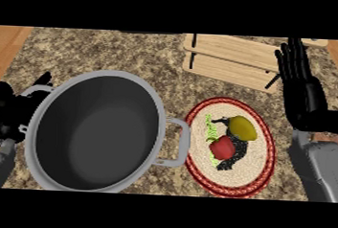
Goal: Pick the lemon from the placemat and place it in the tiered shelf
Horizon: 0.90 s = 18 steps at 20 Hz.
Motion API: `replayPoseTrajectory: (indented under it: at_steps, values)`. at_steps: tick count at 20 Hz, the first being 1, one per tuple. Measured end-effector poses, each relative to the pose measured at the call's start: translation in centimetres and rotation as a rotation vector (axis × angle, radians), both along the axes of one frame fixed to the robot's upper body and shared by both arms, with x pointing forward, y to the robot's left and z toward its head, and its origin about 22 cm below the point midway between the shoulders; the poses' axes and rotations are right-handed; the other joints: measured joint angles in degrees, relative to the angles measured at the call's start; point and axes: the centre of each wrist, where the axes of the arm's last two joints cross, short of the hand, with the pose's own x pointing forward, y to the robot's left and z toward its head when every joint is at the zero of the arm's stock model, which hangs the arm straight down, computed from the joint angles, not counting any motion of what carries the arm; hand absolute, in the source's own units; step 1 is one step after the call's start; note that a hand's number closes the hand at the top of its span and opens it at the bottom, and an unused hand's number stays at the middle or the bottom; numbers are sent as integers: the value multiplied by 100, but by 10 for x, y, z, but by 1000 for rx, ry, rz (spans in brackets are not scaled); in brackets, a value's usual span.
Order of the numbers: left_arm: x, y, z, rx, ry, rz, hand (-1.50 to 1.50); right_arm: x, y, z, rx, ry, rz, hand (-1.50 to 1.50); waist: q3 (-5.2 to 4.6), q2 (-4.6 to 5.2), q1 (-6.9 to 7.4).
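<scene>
Lemon [244, 128] sitting on round placemat [264, 139], lower right of centre frame, touching red object [222, 147] just below-left of it. Dark and green patterning under both, unclear what. Lemon long axis tilted, upper left to lower right. Not yet picked.

Right hand [298, 78] at right edge of frame, fingers straight and pointing up, released, holding nothing. Lemon lies down and to the left from it, apart, no contact. Clearly nearer hand, so likely the one for the grasp; would need to drop toward lower left and close across the short axis.

Tiered shelf [230, 61] at upper right, wooden slats, just left of right hand, above placemat. Short carry upward from mat to shelf.

Left hand [9, 111] at left edge, resting behind rim of big grey pot [97, 132], fingers up, released. Pot fills left half of frame, between left hand and lemon, handle almost at mat edge. Left reach blocked.
</scene>
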Motion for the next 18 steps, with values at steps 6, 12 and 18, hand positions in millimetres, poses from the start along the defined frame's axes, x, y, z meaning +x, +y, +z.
replayPoseTrajectory:
  at_steps: [6, 12, 18]
  values:
    - [14, -3, -2, -130, 13, 64, 0, 10, -87, 11, -147, -13, 84, 150, -55, 36, 116]
    - [26, -12, -3, -229, 47, 75, 0, 0, -165, -12, -396, 257, 2, -150, -25, 91, 302]
    - [14, -11, -15, -244, 55, 86, 0, -6, -201, -24, -436, 282, 183, -150, 17, 12, 367]
